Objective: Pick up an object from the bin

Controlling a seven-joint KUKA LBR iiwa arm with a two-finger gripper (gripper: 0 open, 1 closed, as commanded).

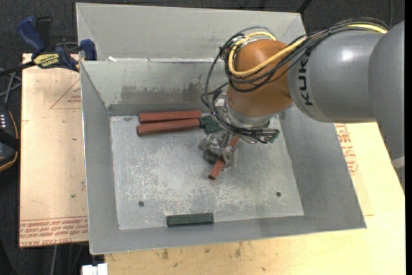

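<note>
The gripper (217, 152) hangs low over the floor of the grey bin (148, 183). A short red-brown block (217, 170) lies tilted right at the jaws, poking out from under them towards the bin's front wall. Whether the jaws are apart or clamped on it I cannot tell. Two long red-brown bars (168, 122) lie side by side near the jaws, off to their view-left. A dark green bar (190, 219) lies well apart from them by the front wall.
</note>
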